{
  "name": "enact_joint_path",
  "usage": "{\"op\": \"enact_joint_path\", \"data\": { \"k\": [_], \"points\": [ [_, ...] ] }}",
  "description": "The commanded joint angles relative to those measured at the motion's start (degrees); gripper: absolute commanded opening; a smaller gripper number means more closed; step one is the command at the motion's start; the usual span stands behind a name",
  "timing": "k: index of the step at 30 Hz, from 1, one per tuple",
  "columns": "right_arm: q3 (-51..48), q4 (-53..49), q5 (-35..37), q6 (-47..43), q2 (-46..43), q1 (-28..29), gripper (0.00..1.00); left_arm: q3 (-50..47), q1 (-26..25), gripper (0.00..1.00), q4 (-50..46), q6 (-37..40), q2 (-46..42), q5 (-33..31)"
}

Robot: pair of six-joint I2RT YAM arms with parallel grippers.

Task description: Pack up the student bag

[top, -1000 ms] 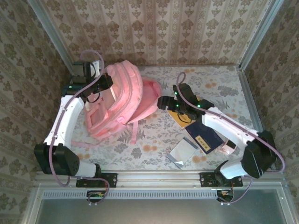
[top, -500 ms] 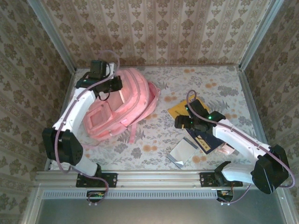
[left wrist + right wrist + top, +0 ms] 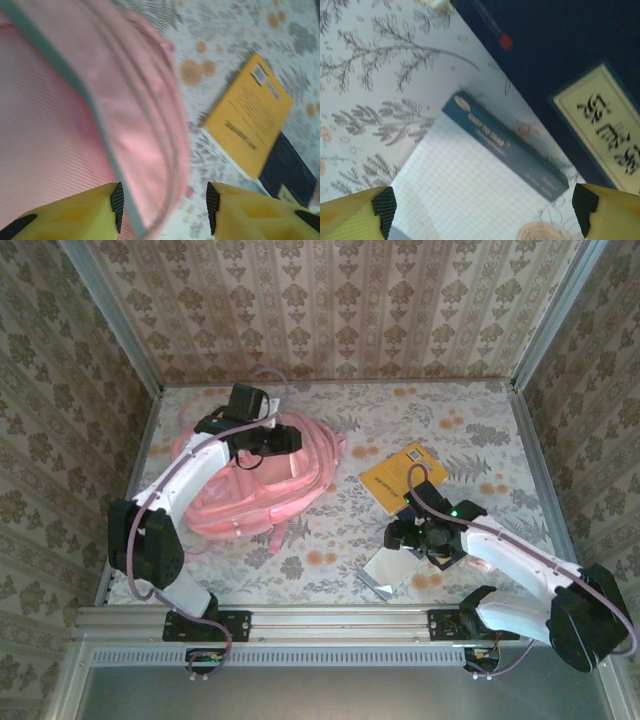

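The student bag, a large pink backpack, lies flat on the left of the floral table. My left gripper hovers at its far right edge. In the left wrist view the left gripper is open, and the bag's pink rim runs down between the yellow fingers without being pinched. My right gripper is low over a graph-paper pad. The right wrist view shows the right gripper wide open, straddling the pad, nothing held.
A yellow book lies right of the bag, also seen from the left wrist. A navy book lies beside the pad, under my right arm. Patterned walls close in the table on three sides.
The bag, held tilted up a second ago, has dropped flat as my left gripper opened and swung right. My right arm pulled back toward the near edge, over the pad.
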Motion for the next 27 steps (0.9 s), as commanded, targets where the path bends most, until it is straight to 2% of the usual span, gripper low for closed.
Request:
{"op": "enact_joint_path", "data": {
  "k": [1,5,12,15,23,24,27],
  "points": [
    [-2.84,-2.79,-5.52,3.89,-4.02,-0.25,0.93,-2.24,-5.40,0.51,1.40,-1.61,-3.49,2.50],
    [-6.84,-0.13,-10.49,6.63,-6.29,-0.29,0.93,-6.10,-10.89,0.52,6.51,-4.54,-3.89,5.98],
    [-10.12,8.98,-17.86,8.17,-0.67,-0.29,0.93,-7.31,-19.44,0.53,10.84,-6.52,5.03,10.69],
    [-9.05,12.20,-18.08,8.21,1.56,-0.29,0.92,-9.14,-20.04,0.53,14.33,-8.09,7.90,13.63],
    [-2.10,18.53,-20.08,7.51,11.17,-0.64,0.91,-15.44,-19.88,0.53,20.82,-12.55,11.43,15.85],
    [-1.19,19.07,-20.50,7.58,12.55,-0.64,0.91,-15.93,-19.99,0.53,21.57,-13.07,12.21,18.35],
    [0.95,20.36,-21.26,7.74,14.93,-0.71,0.90,-16.30,-19.96,0.53,21.58,-12.85,14.01,19.58]
  ]
}}
